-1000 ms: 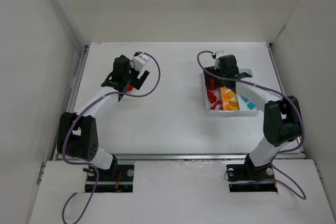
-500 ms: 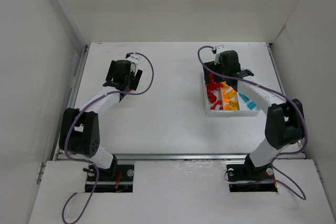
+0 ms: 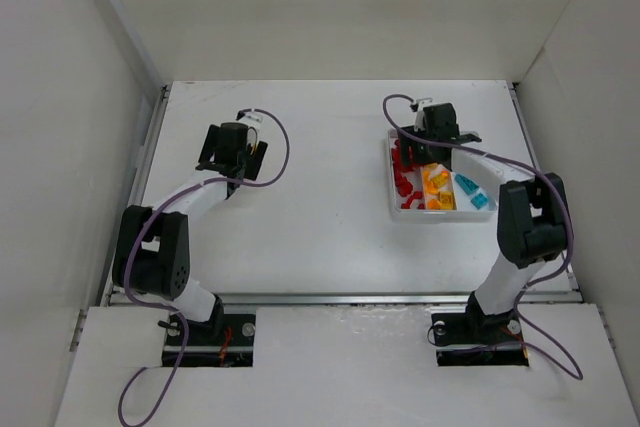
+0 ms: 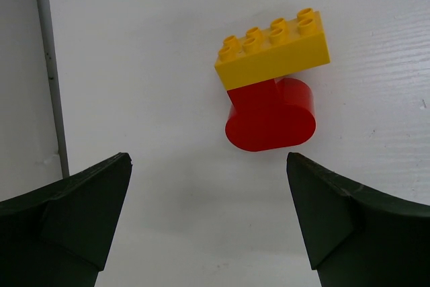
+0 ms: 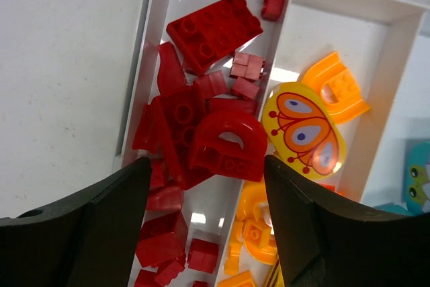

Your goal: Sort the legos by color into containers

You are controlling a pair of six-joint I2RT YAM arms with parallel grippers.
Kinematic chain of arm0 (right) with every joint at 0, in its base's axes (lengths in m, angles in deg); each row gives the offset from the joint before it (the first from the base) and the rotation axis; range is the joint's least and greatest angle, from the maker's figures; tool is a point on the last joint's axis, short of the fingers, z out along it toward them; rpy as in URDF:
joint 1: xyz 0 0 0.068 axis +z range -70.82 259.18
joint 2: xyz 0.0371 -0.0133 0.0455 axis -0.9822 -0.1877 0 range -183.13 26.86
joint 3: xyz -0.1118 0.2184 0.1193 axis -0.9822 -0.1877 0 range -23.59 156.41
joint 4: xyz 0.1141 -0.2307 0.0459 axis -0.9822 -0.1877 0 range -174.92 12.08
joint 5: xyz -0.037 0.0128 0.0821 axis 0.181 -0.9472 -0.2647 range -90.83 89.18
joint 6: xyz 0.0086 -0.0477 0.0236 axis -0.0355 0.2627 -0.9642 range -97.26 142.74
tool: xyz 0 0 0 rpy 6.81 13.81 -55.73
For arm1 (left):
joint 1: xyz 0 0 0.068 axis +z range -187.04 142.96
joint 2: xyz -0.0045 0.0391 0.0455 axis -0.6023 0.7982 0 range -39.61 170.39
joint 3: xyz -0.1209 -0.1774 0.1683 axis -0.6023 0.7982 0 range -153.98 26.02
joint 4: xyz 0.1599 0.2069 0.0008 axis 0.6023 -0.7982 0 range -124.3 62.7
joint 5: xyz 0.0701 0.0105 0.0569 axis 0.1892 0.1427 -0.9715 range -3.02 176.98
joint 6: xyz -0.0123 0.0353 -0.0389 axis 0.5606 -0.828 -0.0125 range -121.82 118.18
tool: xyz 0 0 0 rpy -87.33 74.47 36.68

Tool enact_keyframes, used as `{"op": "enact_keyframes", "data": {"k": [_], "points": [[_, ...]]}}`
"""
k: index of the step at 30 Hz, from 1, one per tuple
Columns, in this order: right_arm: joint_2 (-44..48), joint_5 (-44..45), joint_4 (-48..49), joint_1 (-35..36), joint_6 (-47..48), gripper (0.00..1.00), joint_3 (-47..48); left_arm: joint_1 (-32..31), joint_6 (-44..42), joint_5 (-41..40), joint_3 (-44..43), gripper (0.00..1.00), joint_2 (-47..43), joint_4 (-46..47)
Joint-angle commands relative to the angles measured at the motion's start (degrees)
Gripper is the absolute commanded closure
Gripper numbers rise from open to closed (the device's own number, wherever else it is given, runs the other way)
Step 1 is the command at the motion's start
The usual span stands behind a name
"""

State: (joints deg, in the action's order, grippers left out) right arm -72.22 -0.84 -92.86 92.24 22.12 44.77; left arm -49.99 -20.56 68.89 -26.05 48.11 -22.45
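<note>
Low in frame, the left gripper (image 4: 208, 159) is held with fingers spread; beyond, upper centre, a yellow brick (image 4: 272, 52) joined to a red brick (image 4: 272, 115) is judged next for pickup and splitting. The right gripper (image 5: 208, 161), fingers parted, is poised over reds in the tray (image 5: 141, 65).

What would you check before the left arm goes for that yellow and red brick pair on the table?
1. Left fingers open: ok, spread wide with nothing between them.
2. Pair centred ahead of them: not ok; the yellow brick and red brick sit off to one side in the left wrist view.
3. Two colours separable: cannot tell; they touch and may be clipped together.
4. Tray sorted so far: ok; red legos fill one compartment, orange legos the next.
5. Right fingers out of the tray's way: not ok; they hang over the red compartment.
</note>
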Motion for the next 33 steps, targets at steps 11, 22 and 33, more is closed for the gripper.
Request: {"op": "enact_keyframes", "data": {"k": [11, 22, 33], "points": [[-4.2, -5.1, 0.6, 0.1, 3.8, 0.31, 1.3, 0.3, -0.3, 0.1, 1.0, 0.0, -1.6, 3.0], [-0.8, -4.1, 0.6, 0.1, 3.8, 0.5, 0.2, 0.3, -0.9, 0.1, 2.1, 0.0, -1.6, 3.0], [-2.3, -0.1, -1.4, 2.7, 6.2, 0.79, 2.7, 0.8, -0.9, 0.6, 1.5, 0.0, -1.6, 3.5]]}}
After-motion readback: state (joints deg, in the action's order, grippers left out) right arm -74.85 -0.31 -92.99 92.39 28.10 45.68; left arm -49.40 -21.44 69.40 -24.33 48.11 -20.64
